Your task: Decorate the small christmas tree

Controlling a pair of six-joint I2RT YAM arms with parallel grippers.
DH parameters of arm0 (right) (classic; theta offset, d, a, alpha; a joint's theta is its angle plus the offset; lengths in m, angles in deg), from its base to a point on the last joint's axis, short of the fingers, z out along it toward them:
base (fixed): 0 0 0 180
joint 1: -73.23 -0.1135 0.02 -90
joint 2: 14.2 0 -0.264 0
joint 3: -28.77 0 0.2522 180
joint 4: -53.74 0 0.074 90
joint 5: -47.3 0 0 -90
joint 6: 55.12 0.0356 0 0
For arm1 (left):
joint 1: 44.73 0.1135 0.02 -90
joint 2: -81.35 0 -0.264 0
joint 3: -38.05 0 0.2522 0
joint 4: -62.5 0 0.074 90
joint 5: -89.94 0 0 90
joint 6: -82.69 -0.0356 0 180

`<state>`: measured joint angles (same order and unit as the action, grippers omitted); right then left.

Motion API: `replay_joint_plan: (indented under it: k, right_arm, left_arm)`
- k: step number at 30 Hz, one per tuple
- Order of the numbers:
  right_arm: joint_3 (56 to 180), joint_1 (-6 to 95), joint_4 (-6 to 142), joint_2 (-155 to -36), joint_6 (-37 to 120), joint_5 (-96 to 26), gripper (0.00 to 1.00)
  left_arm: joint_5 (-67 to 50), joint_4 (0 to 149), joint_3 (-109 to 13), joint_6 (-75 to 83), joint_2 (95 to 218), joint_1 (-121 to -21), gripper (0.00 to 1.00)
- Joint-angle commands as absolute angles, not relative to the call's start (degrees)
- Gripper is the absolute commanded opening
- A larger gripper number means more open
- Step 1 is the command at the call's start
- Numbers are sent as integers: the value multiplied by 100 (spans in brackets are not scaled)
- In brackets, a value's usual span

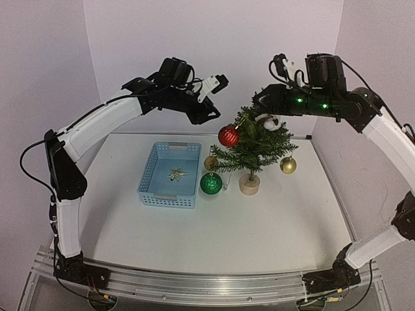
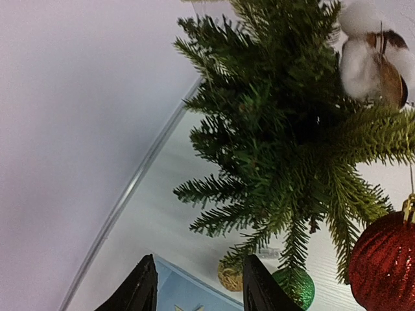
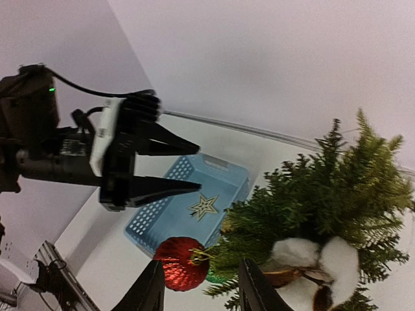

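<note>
The small christmas tree (image 1: 254, 144) stands on its round wooden base (image 1: 249, 184) right of the blue basket (image 1: 155, 184). A red ball (image 1: 228, 136) hangs on its left branch and a white cotton ornament (image 1: 267, 121) sits near its top. My right gripper (image 1: 258, 103) hovers at the treetop, open and empty; in its wrist view (image 3: 202, 262) the red ball (image 3: 180, 262) shows between the fingers, hung on a branch. My left gripper (image 1: 209, 116) is raised left of the tree, open and empty (image 2: 200, 259), pointing at the tree (image 2: 285, 129).
A gold star (image 1: 176, 173) lies in the basket. A green ball (image 1: 211, 183) and a gold wicker ball (image 1: 211, 162) sit between basket and tree. A gold ball (image 1: 288, 165) sits right of the tree. Walls close off the back and sides.
</note>
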<state>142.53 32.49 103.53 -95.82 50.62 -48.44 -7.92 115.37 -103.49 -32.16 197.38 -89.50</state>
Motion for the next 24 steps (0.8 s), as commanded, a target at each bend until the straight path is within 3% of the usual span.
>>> replay_joint_plan:
  k: [1,24]
  right_arm:
    - [14643,3260,10282,-9929,4718,-3637,39]
    - [14127,3257,10307,-10144,4212,-4789,38]
  left_arm:
    - [-1116,11751,-10137,-3027,19333,-8973,43]
    - [-1807,12302,-10113,-2702,19235,-9064,42]
